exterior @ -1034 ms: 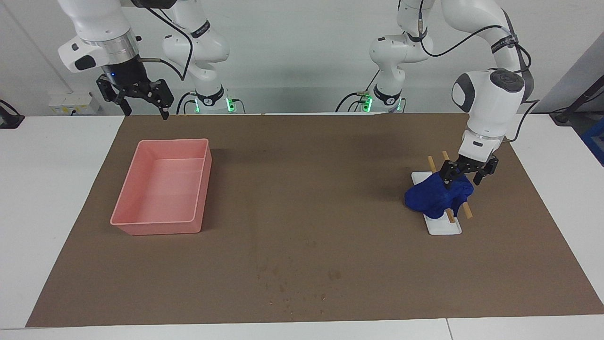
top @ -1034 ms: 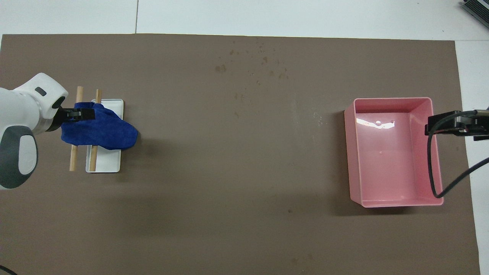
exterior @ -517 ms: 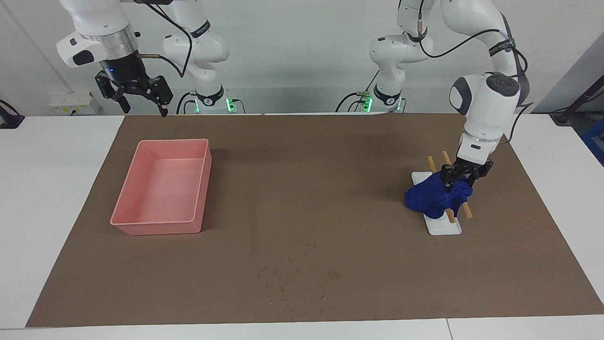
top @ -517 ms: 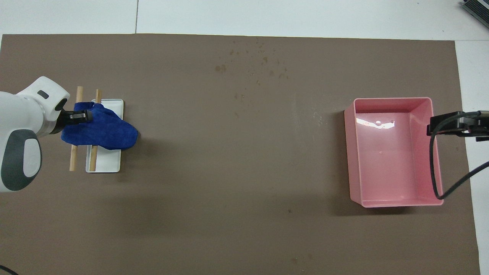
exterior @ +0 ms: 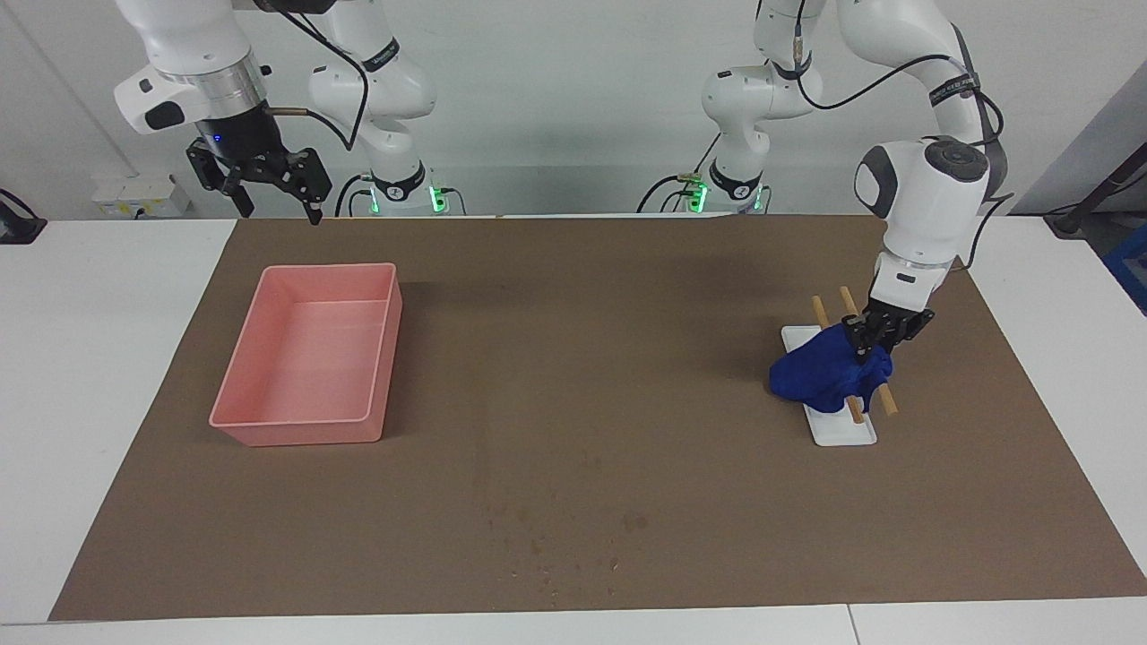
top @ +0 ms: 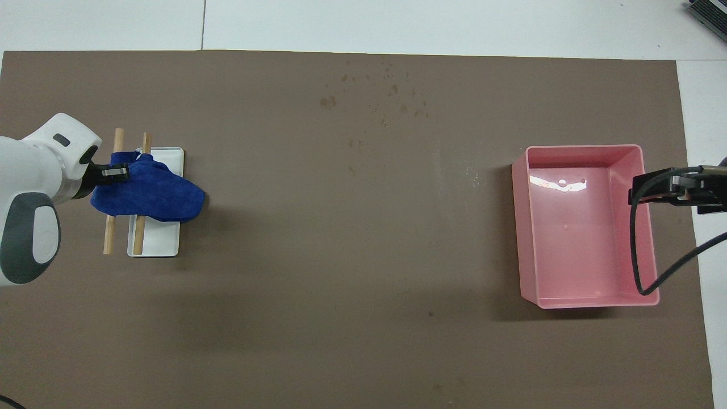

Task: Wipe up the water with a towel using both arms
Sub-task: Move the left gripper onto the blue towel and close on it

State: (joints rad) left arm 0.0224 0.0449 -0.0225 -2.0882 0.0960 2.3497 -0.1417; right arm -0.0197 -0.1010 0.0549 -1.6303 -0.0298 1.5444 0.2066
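The right arm (exterior: 193,54) hangs high over the right arm's end of the desk (exterior: 54,376), about midway between the brown mat's robot-side and far edges. Its wrist points straight down, silver ring above the black hand, a black cable looping off toward its base. The right gripper (exterior: 273,193) has its fingers spread wide apart and holds nothing; it waits high up at the pink tray's end of the mat. In the overhead view the right gripper (top: 670,190) overlaps the tray's (top: 568,298) long wall on the right arm's side.

The tray sits on the mat toward the right arm's end of the desk, upright, with nothing visible inside. Midway along the mat, near the edge farthest from the robots, a scatter of small dark water spots (exterior: 556,537) marks the mat; they also show in the overhead view (top: 380,102).

The left arm (exterior: 927,193) bends down from its elbow, its forearm dropping steeply toward the left arm's end of the desk. The left gripper (exterior: 874,336) is closing on the upper edge of the towel (exterior: 820,376). The towel (top: 153,193) lies bunched in a soft heap across two wooden rods (exterior: 889,403) held up above a small white tray (exterior: 847,430), well apart from the pink tray.
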